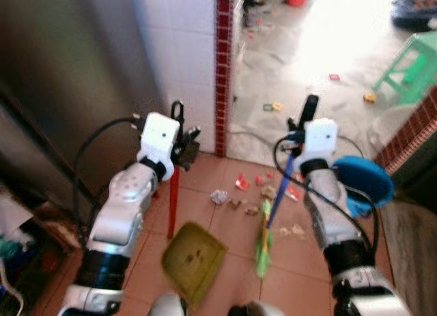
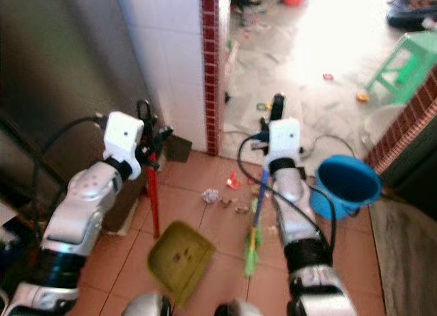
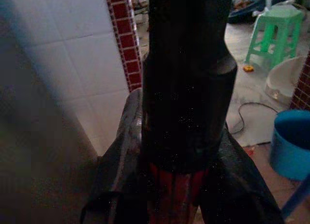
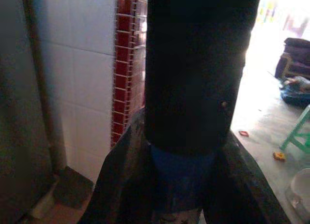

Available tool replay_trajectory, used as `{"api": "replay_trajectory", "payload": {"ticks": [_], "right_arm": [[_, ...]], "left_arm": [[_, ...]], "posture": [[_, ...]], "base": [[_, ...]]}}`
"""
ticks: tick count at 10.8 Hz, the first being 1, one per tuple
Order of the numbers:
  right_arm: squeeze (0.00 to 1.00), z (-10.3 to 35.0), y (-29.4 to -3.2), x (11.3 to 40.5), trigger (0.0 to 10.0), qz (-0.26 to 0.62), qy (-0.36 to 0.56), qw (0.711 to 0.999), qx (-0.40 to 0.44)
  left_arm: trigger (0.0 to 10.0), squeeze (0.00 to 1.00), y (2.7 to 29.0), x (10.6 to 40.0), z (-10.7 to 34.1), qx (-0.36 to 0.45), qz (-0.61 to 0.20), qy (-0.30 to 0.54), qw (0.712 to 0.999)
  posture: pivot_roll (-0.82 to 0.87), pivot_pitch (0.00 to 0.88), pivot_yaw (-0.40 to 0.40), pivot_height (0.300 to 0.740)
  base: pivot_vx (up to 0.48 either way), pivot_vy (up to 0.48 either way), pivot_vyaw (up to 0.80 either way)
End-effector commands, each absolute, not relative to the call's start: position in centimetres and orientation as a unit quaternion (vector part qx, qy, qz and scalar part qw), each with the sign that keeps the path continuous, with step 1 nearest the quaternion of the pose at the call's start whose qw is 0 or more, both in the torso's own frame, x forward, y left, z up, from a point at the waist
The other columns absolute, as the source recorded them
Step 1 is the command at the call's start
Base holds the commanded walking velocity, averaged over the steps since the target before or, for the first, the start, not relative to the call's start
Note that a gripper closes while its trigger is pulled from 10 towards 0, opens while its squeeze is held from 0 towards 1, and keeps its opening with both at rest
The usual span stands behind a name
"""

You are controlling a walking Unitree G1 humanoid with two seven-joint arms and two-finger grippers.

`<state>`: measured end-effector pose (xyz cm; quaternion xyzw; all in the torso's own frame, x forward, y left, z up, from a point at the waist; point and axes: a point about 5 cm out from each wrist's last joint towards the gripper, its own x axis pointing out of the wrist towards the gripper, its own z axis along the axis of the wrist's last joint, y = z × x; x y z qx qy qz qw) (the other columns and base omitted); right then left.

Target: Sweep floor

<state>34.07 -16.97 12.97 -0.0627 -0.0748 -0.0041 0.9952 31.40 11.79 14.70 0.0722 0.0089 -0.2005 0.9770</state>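
Gripping a tool in each arm, the robot stands over a terracotta tile floor strewn with scraps. The left gripper has its jaws pinched on the red handle of the yellow-green dustpan, whose tray rests on the tiles at about 6 o'clock from that gripper. The right gripper has its jaws clamped on the blue handle of the broom, which slants down toward 7 o'clock to its green head.

A scatter of litter, crumpled paper and red wrappers, lies on the tiles between the two handles, at roughly 12 o'clock from the dustpan and just beside the broom head at its 11 o'clock. The broom's long axis runs nearly toward the robot, so the right arm is the nearer one to drag the litter back toward the pan. A blue bucket stands at 3 o'clock of the right arm.
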Motion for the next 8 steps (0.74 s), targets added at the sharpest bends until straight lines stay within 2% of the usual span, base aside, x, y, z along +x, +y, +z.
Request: {"api": "replay_trajectory", "payload": {"ticks": [1, 3, 5, 7, 8], "right_arm": [[0.00, 13.6, -17.6, 34.6, 10.0, -0.019, -0.078, 0.995, -0.065], [0.00, 15.5, -16.8, 35.8, 10.0, -0.003, -0.101, 0.991, -0.083], [0.00, 14.9, -15.7, 35.8, 10.0, 0.011, -0.101, 0.992, -0.075], [0.00, 14.5, -16.1, 35.1, 10.0, -0.003, -0.107, 0.992, -0.067], [0.00, 14.1, -17.1, 34.5, 10.0, -0.019, -0.102, 0.993, -0.059]], "left_arm": [[10.0, 0.00, 11.3, 32.0, 16.2, 0.079, -0.199, -0.032, 0.976], [10.0, 0.00, 10.7, 32.7, 16.7, 0.067, -0.141, -0.066, 0.986], [10.0, 0.00, 11.0, 31.8, 16.1, 0.065, -0.127, -0.064, 0.988], [10.0, 0.00, 12.3, 30.1, 13.8, 0.044, -0.087, -0.032, 0.995], [10.0, 0.00, 12.7, 29.7, 13.3, 0.064, -0.073, -0.025, 0.995]], "posture": [[0.03, 0.000, -0.008, 0.740], [0.01, 0.000, -0.058, 0.740], [0.05, 0.000, -0.034, 0.740], [0.05, 0.000, -0.021, 0.740], [0.05, 0.000, -0.029, 0.740]], "base": [[0.000, 0.000, 0.00], [0.000, 0.000, 0.00], [0.000, 0.000, 0.00], [0.000, 0.000, 0.00], [0.000, 0.000, 0.00]]}}
